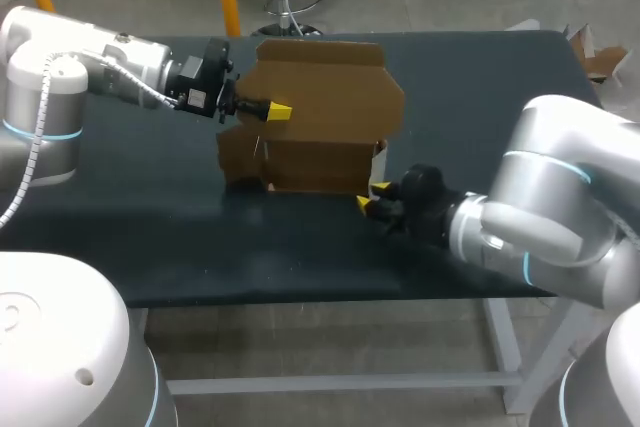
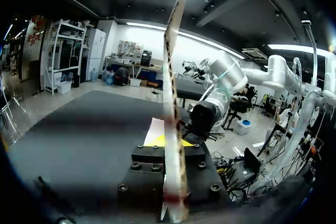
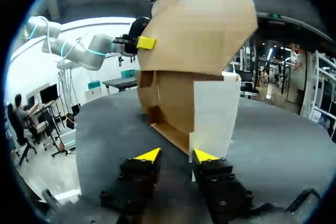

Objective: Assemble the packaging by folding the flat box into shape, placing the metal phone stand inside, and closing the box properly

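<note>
A: box (image 1: 325, 112) where?
B: on the table (image 1: 130, 237), half-folded, standing up; left gripper (image 1: 276, 110) clamped on the box's upper panel, at its left side
A: right gripper (image 1: 369, 199)?
B: fingers apart, holding nothing, at the box's near right corner by the white flap (image 3: 212, 114)
A: risk?
B: probably the panel bends or slips from that one-edge pinch if the corner gets pushed, and the box collapses; phone stand not visible

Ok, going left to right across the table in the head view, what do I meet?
Left arm → cardboard box → right arm. Both claws overlap the box's span, so I leave them out of the order: the left claw is at its far left flap, the right claw at its near right corner.
</note>
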### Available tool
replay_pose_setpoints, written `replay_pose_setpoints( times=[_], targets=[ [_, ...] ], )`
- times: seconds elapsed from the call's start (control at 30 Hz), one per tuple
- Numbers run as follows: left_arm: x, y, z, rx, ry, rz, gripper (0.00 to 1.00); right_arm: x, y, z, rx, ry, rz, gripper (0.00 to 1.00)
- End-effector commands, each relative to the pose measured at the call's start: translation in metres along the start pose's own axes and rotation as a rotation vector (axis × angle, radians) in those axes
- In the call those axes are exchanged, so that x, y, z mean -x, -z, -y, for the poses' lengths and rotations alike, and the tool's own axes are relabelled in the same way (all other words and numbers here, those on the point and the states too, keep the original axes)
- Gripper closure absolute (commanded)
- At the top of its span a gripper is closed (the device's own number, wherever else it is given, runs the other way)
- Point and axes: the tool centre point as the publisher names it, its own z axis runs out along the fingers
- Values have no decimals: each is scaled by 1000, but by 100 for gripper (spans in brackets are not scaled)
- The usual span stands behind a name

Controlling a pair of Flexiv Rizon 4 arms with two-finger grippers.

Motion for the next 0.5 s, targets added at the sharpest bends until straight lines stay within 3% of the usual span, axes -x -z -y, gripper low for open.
replay_pose_setpoints(
  times=[0.03,0.5],
  targets=[
    [1,0,-3,3,1,-3,100,-8,2,0,-9,5,62,58],
    [1,0,-3,3,1,-3,100,-18,55,14,-13,29,56,58]
  ],
)
